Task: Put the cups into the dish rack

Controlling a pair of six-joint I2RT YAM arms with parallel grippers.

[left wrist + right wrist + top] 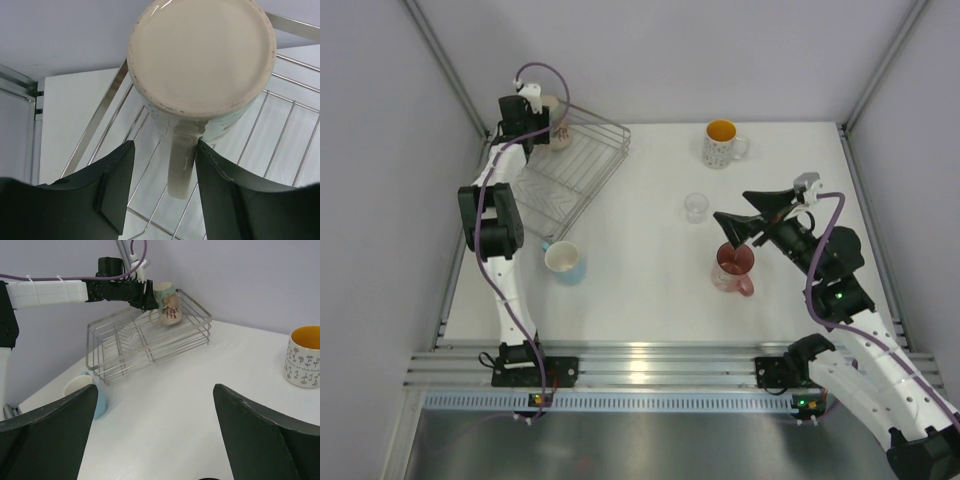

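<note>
The silver wire dish rack (582,172) stands at the back left. A cream mug (558,132) is at its far corner, leaning on the wires with its base toward the left wrist camera (200,55). My left gripper (537,125) is open. Its jaws stand either side of the mug's handle (181,167), which touches the right finger (222,190) and is apart from the left one. My right gripper (740,214) is open and empty above the pink-red mug (733,270). On the table are a light blue cup (563,262), a dotted mug with yellow inside (722,143) and one clear glass (696,207).
Grey walls close in the table on the left, back and right. A metal rail (640,362) runs along the near edge by the arm bases. In the right wrist view the rack (150,340), blue cup (85,390) and dotted mug (304,357) lie ahead.
</note>
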